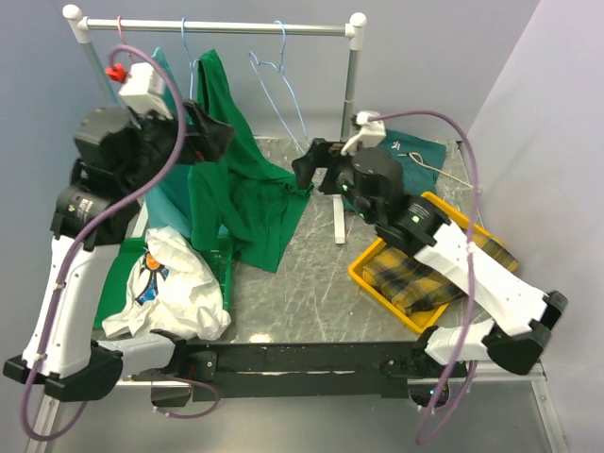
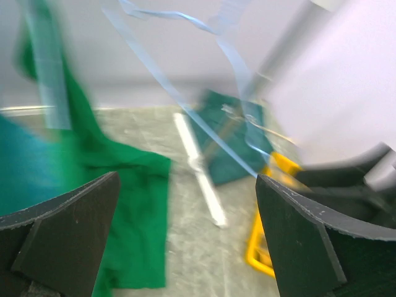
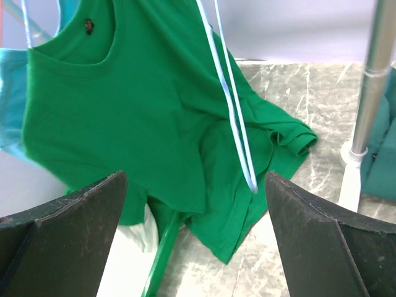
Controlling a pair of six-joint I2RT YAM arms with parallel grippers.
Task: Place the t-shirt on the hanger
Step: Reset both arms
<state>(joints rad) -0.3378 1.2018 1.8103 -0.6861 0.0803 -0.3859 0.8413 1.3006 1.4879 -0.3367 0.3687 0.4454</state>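
Bright green short-sleeved t-shirt [image 3: 124, 124] of soft matte cotton, with a round neckline. Hangs with its upper part at the thin light-blue wire hanger [image 1: 187, 47] under the metal rail [image 1: 236, 26], lower part and one sleeve lying in loose folds on the grey marbled surface [image 1: 311, 274]. Left pincer [image 2: 185, 185] released, black fingers wide apart (nothing between them). Right pincer [image 3: 195, 179] likewise spread and empty.

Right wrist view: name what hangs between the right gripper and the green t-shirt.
A light-blue wire hanger hangs bare in front of the t-shirt, between it and the open right gripper; the right wrist view shows this.
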